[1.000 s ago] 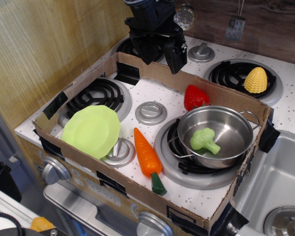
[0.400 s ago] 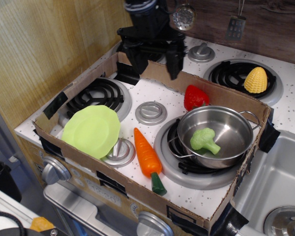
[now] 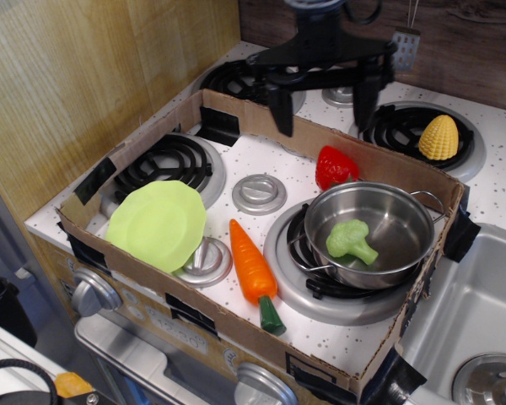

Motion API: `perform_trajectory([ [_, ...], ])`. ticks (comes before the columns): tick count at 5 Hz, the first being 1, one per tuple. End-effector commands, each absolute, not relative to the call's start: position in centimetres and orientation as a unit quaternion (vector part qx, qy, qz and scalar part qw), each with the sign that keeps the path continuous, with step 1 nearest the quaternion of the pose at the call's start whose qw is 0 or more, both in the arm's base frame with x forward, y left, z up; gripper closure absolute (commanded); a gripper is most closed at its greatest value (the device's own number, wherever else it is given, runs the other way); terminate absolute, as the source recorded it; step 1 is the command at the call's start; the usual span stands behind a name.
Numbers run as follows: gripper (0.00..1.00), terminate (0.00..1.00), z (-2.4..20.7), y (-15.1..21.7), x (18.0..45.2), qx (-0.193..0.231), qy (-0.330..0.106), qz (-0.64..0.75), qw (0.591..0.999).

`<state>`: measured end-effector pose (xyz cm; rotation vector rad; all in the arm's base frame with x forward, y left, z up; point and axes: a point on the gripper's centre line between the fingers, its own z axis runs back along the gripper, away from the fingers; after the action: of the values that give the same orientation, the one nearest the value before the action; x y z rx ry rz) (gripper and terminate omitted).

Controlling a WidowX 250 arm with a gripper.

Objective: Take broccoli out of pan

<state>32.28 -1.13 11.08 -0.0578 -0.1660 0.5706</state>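
Note:
The light-green toy broccoli (image 3: 350, 240) lies on its side inside the shiny steel pan (image 3: 405, 224), which sits on the front right burner inside the cardboard box. My black gripper (image 3: 323, 105) hangs above the box's back wall, up and to the left of the pan. Its two fingers are spread wide apart and nothing is between them. It is well above the broccoli and not touching anything.
A cardboard box wall (image 3: 236, 325) rings the stove top. Inside it are a lime-green plate (image 3: 157, 224), an orange carrot (image 3: 253, 272) and a red pepper (image 3: 335, 166) just behind the pan. A yellow corn (image 3: 438, 137) sits on the back right burner. A sink (image 3: 481, 329) is at the right.
My gripper has moved right along the back of the box, towards the pan, and it has turned, its fingers still spread as wide. The broccoli and pan have not moved.

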Motion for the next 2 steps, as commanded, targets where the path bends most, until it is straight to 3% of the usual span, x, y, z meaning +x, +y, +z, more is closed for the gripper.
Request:
perform_trajectory([
  [1,0.00,0.00,12.6,-4.1,33.5,-0.023,-0.093,0.410,0.907],
  [2,0.00,0.00,12.3,-5.7,31.6,-0.025,-0.118,0.389,0.914],
])
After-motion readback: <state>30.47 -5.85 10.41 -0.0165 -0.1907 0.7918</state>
